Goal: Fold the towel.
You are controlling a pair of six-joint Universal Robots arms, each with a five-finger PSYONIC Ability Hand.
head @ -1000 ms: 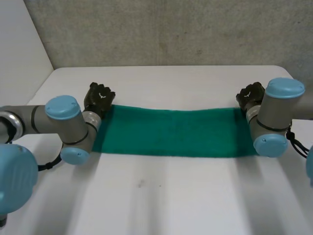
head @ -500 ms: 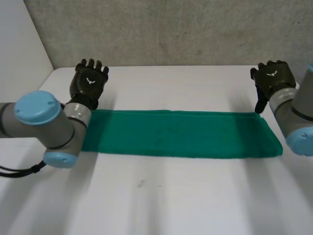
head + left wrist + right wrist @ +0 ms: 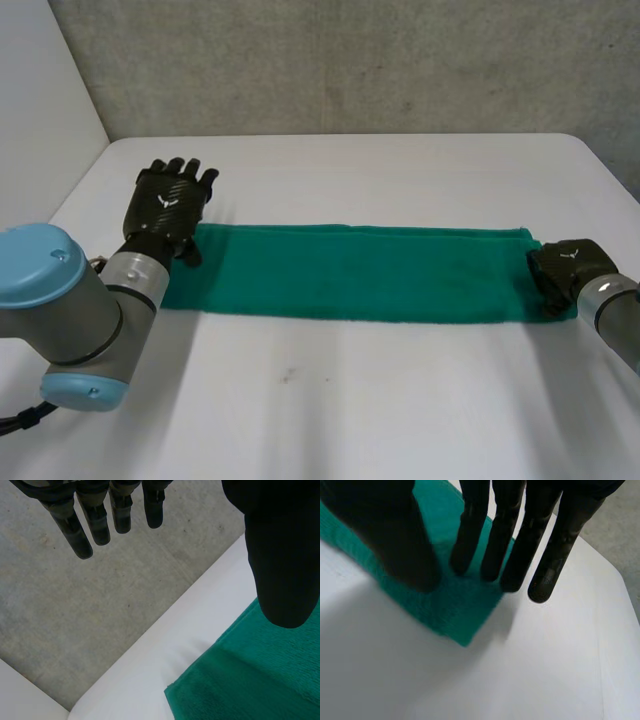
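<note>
The green towel (image 3: 360,270) lies flat on the white table (image 3: 350,400), folded into a long narrow strip running left to right. My left hand (image 3: 168,205) hovers over the towel's left end, open, with straight spread fingers (image 3: 82,530) and the thumb held apart; the towel's far left corner (image 3: 240,685) lies below it, untouched. My right hand (image 3: 565,268) is down on the towel's right end. Its straight fingers (image 3: 510,535) reach the cloth (image 3: 455,610) near the corner, the thumb stands apart over the cloth, and nothing is pinched.
A grey concrete wall (image 3: 350,60) rises behind the table's far edge, and a white panel (image 3: 40,100) stands at the left. Bare tabletop stretches in front of the towel and behind it.
Both hands have let go of the towel's far corners and spread out. The left hand then drew back over the left end. The right hand swung round and came down on the right end.
</note>
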